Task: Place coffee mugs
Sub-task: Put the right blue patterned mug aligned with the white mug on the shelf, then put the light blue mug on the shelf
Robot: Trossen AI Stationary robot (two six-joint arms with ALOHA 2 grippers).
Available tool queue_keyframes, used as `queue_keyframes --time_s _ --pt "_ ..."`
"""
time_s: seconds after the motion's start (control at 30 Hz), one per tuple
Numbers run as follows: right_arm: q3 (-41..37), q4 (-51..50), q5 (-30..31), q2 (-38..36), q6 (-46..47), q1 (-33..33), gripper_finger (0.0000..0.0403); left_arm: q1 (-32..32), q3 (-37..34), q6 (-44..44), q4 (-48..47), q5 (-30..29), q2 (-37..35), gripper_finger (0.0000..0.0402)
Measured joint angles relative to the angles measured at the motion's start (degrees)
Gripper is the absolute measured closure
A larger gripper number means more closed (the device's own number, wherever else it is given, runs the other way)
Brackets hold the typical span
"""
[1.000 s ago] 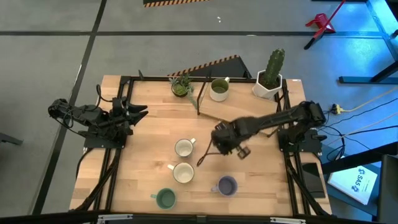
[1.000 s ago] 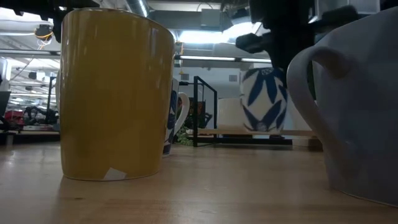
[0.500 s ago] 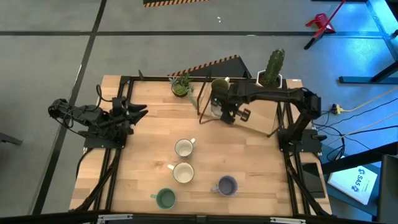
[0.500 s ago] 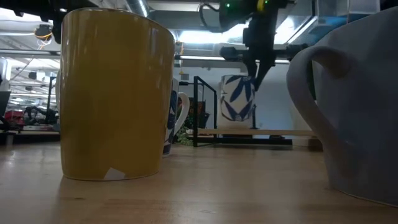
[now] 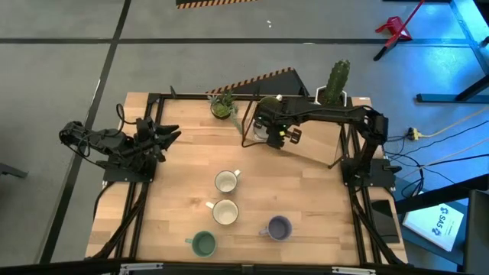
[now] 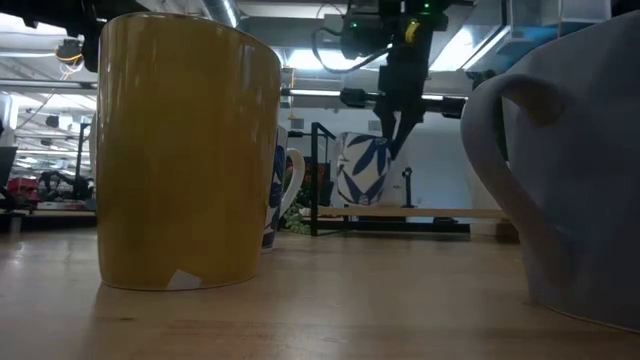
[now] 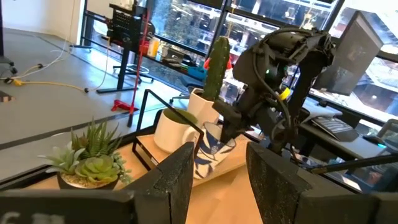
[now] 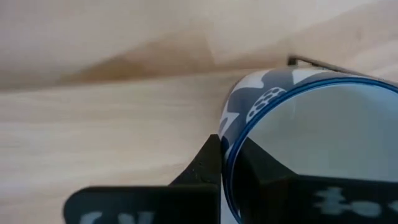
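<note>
My right gripper [image 5: 269,131] is over the table's far part, shut on a white mug with a blue leaf pattern [image 6: 362,168], beside the black wire rack [image 5: 246,122]. An olive green mug [image 5: 268,101] stands just behind it. Four mugs stand on their bases on the near half: white [image 5: 225,182], cream-yellow [image 5: 225,212], teal [image 5: 203,244] and lavender-blue [image 5: 279,228]. My left gripper [image 7: 217,180] waits open at the table's left edge [image 5: 157,140]. My right gripper grips the patterned mug by its rim [image 8: 231,134], with one finger [image 8: 208,163] outside the wall and the other inside. The fingers come from above, pointing down. The mug hangs tilted below them [image 7: 210,149]; whether its base touches the wood I cannot tell.
A cactus in a white angular pot [image 5: 334,92] and a small leafy plant [image 5: 222,105] stand at the far edge on either side of the rack. In the low view the cream-yellow mug [image 6: 185,150] and the lavender-blue mug [image 6: 580,170] fill the foreground.
My right gripper has carried the patterned mug from the table's middle toward the far edge, then a little toward the left and down beside the rack. The mug stays in the hold and now hangs tilted.
</note>
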Motion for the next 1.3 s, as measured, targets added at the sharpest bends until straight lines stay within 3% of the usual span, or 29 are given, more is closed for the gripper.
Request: queue_keyframes --time_s 0.4,1.03,1.3 --pt "1.1 -0.5 -2.0 0.5 -0.6 -1.4 0.0398 0.0 0.0 0.0 0.1 0.0 0.0 0.0259" --pt "1.2 2.1 -1.0 0.5 2.6 -1.5 0.0250 0.0 0.0 0.0 -0.8 0.0 0.0 0.0259" --pt "2.5 3.0 4.5 0.5 6.2 -1.3 0.0215 0.0 0.0 0.0 -1.9 0.0 0.0 0.0259"
